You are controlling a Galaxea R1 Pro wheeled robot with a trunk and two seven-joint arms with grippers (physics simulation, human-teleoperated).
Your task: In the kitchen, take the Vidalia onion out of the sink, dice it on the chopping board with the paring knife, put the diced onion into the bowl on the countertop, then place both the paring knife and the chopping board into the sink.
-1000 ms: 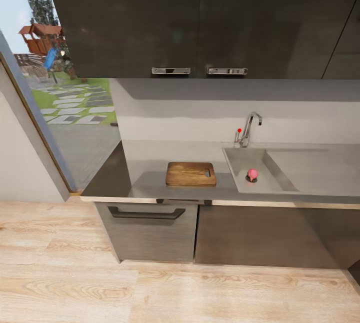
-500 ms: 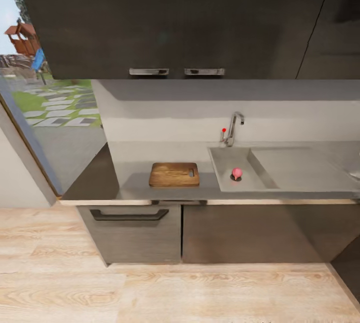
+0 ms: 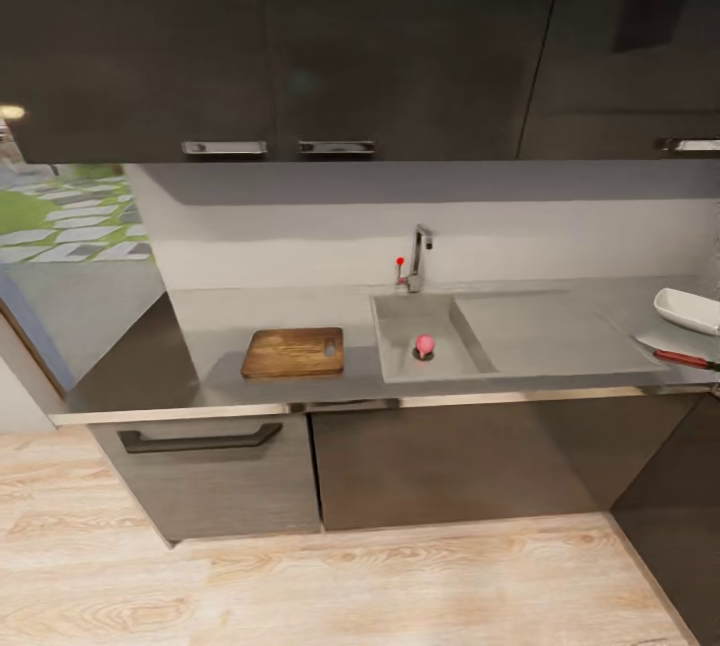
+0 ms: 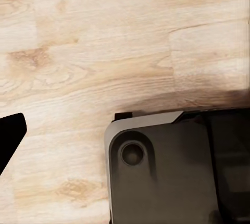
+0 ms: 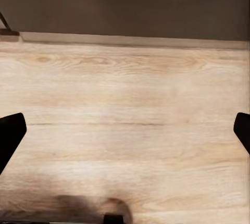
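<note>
Soft even light, glare spots on glossy upper cabinets (image 3: 300, 36), faint shadow under them, slightly blurry render

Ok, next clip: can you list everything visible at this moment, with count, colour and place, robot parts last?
Dark brown rectangular wooden chopping board: one, on the grey countertop, beside the sink on its window side.
Stainless steel sink: one, grey, set into the countertop, drainboard alongside.
Chrome tap with red knob: one, behind the basin.
Small pink round onion: one, in the basin at the drain.
Shallow white squarish bowl: one, on the countertop at the far end past the drainboard.
Red-handled knife: one, on the countertop in front of the bowl.
Glossy dark wall cabinets: a row, above the counter.
Light wood floor: below the base cabinets.
Right pincer: black fingertips wide apart, over the floor.
Left pincer: one black fingertip visible, over the floor.
</note>
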